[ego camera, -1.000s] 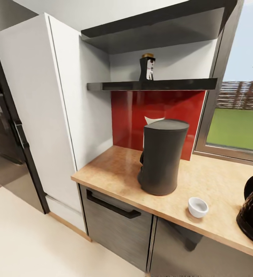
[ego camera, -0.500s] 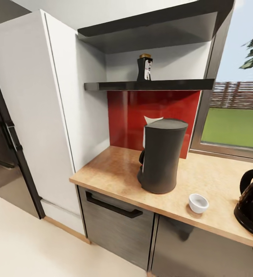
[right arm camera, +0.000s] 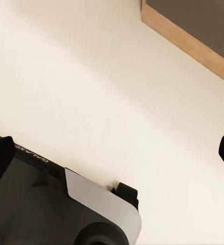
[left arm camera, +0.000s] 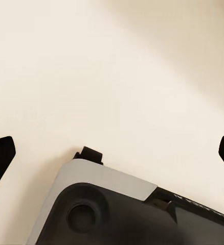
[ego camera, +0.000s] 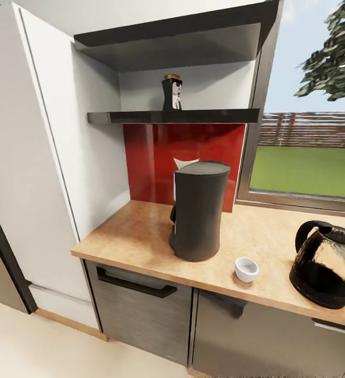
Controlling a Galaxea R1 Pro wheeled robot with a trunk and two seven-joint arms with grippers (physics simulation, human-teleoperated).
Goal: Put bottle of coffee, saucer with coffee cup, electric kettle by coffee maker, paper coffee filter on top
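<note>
We've got the coffee maker (ego camera: 197, 210) standing on the bench (ego camera: 135, 239), cup (ego camera: 246, 269) near its right, kettle (ego camera: 327, 270) further right, coffee bottle (ego camera: 172, 93) up on the shelf (ego camera: 140, 116), and both sets of jaws spread wide apart over bare floor (left arm camera: 112, 76).

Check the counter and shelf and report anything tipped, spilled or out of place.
Nothing is tipped or spilled. The coffee maker, coffee cup and electric kettle stand upright on the kitchen countertop; the bottle of coffee stands upright on the kitchen shelf.
</note>
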